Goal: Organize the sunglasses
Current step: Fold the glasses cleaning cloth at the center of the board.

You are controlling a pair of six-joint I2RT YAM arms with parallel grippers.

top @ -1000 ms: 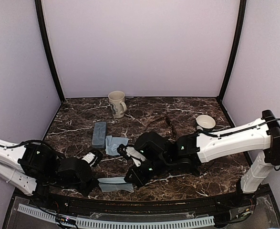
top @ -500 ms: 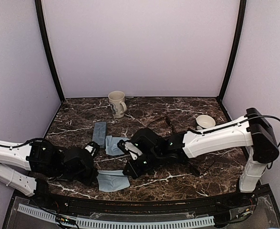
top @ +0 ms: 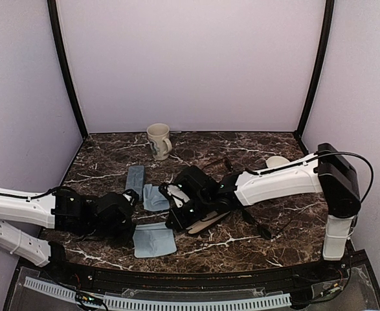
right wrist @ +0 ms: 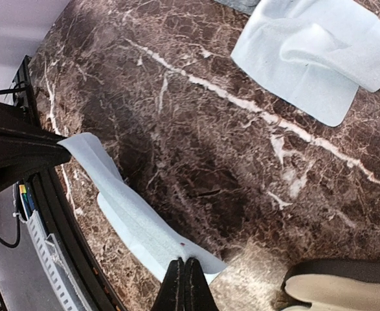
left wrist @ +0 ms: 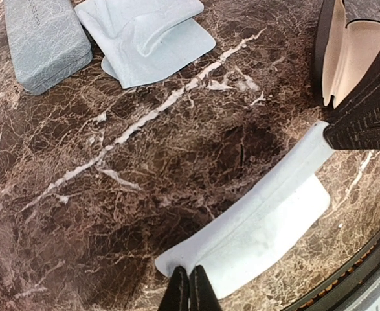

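Both arms on one cloth, glasses lying apart.

Overhead: left gripper (top: 132, 225) and right gripper (top: 172, 226), jaws pressed together, each pinch the pale blue wiping cloth (top: 155, 241) at 7 o'clock. The thin brown-framed sunglasses (top: 228, 166) lie at 1 o'clock. The right forearm lies low over the open black cream-lined case (top: 210, 220) and could shove it. Left wrist: the cloth spans both pinches, so pulling apart may free a corner. Right wrist: fingers nip the cloth's edge.
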